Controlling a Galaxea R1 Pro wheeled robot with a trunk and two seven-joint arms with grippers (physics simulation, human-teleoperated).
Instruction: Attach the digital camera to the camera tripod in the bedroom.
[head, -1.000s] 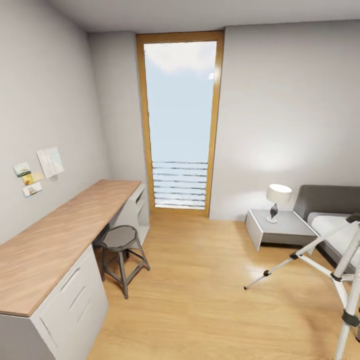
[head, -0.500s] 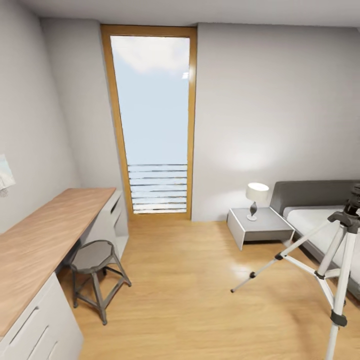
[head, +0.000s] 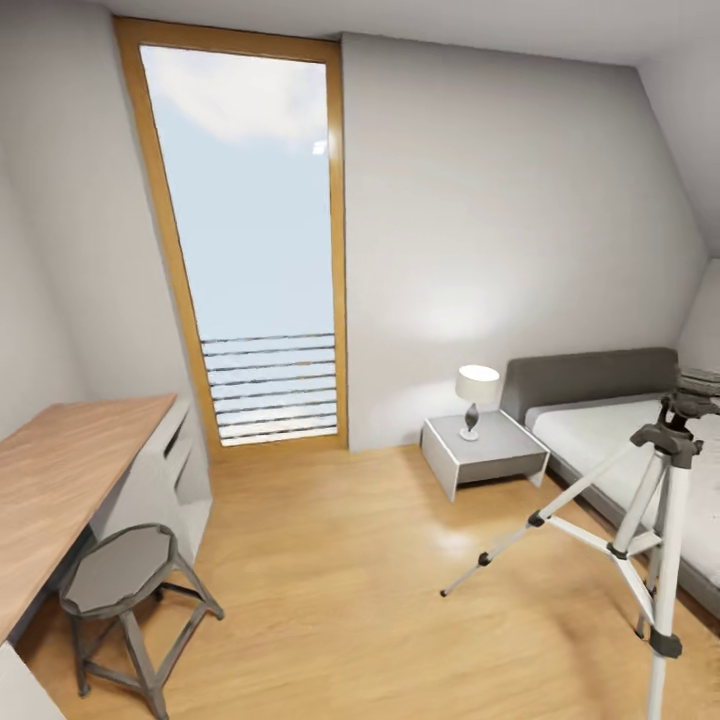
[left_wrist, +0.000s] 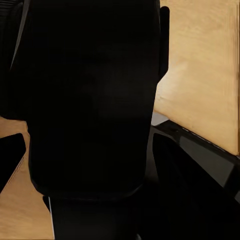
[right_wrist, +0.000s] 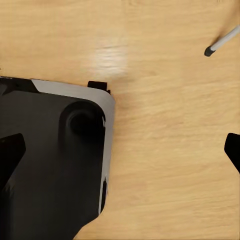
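1. Note the view change: the head view has swung to the right over the last second. The room's things have not moved; the camera has.
2. Confirm the result. The camera tripod (head: 655, 500) now stands more fully in the head view, head (head: 690, 385) and spread legs included. The desk (head: 60, 480) and stool (head: 120, 570), far to the tripod's left, have slid toward the edge.
3. Locate the surroundings. The bed (head: 600, 425) lies directly behind the tripod; the nightstand (head: 480, 450) with its lamp (head: 477, 392) sits just left of it.
4. Check the right gripper (right_wrist: 121, 149): its fingertips (right_wrist: 11, 150) are spread wide, with bare floor and the robot's base (right_wrist: 50, 165) between them. One tripod foot (right_wrist: 219, 44) lies nearby.
5. Check the left gripper: a black boxy body (left_wrist: 90, 100), probably the digital camera, blocks the wrist view. You cannot tell the finger state.
6. Treat this as approach: the turn is lining you up on the tripod; the attachment is not yet begun.
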